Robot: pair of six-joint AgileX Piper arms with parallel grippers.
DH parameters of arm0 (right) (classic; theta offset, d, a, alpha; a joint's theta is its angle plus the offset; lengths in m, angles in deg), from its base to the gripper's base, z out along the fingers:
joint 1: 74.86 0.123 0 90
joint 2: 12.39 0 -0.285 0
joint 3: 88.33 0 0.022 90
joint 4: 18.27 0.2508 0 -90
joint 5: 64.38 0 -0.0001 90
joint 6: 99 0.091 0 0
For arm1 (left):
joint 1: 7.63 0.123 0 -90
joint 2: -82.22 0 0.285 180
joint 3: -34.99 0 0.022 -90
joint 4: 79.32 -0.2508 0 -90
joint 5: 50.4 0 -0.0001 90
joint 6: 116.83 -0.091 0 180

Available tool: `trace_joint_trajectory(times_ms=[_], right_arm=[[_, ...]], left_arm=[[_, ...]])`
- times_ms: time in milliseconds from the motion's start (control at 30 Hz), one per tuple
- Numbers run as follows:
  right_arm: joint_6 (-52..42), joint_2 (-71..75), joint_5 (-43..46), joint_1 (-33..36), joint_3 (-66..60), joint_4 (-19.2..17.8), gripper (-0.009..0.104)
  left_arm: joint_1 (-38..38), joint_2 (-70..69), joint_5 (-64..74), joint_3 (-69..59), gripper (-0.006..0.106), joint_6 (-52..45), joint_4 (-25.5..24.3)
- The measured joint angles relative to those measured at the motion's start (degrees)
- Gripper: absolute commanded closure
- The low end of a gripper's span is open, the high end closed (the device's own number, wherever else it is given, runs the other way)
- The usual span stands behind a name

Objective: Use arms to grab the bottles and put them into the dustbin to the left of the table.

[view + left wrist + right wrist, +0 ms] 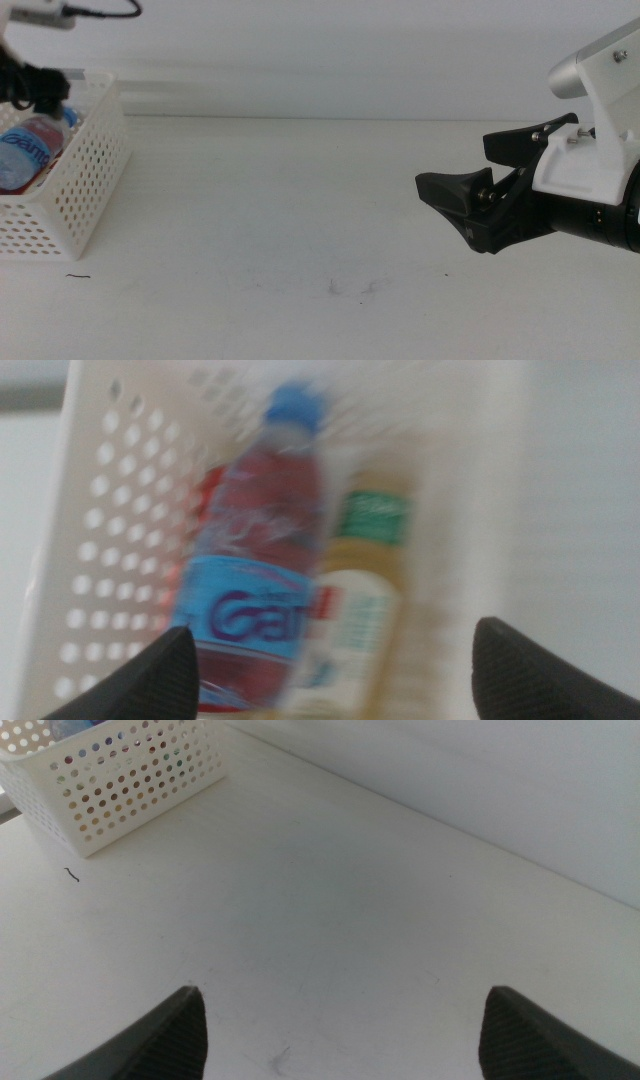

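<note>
Over at the far left of the middle view, the left claw [35,88] is hanging above the dustbin [85,170] with nothing between its jaws, though from this side I cannot tell how wide they are standing. A water bottle [28,150] is lying inside the bin. The tabletop [300,220] is carrying no bottle or can that I can see. The right claw [468,195] is waiting over the right side, jaws spread and holding nothing.

Looking through the left wrist view, blurred as it is, the left claw's jaws are standing well apart over the bin. The water bottle is lying tilted across the tea bottle [360,610], touching it, and something red [205,495] is showing behind, likely the can.

Turning to the right wrist view, the right claw's jaws are standing wide apart above bare tabletop, with the bin well away.

By my reckoning the job is looking finished: everything seems to be sitting in the bin, and only pulling the arms back is remaining.
</note>
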Motion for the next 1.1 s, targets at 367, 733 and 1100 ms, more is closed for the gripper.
trace_joint_trajectory(times_ms=[367, 733, 1100], right_arm=[[0.0, 0.0, 0.0, 0.0, 0.0, 0.0, 0.008], [0.0, 0.0, 0.0, 0.0, 0.0, 0.0, 0.008], [0.0, 0.0, 0.0, 0.0, 0.0, 0.0, 0.008]], left_arm=[[-15.8, -43.5, -26.0, -30.9, 0.007, 7.0, 1.8], [-18.0, -57.4, -27.8, -35.0, 0.007, 7.5, 3.1], [-18.0, -59.7, -29.3, -35.1, 0.007, 7.6, 3.1]])
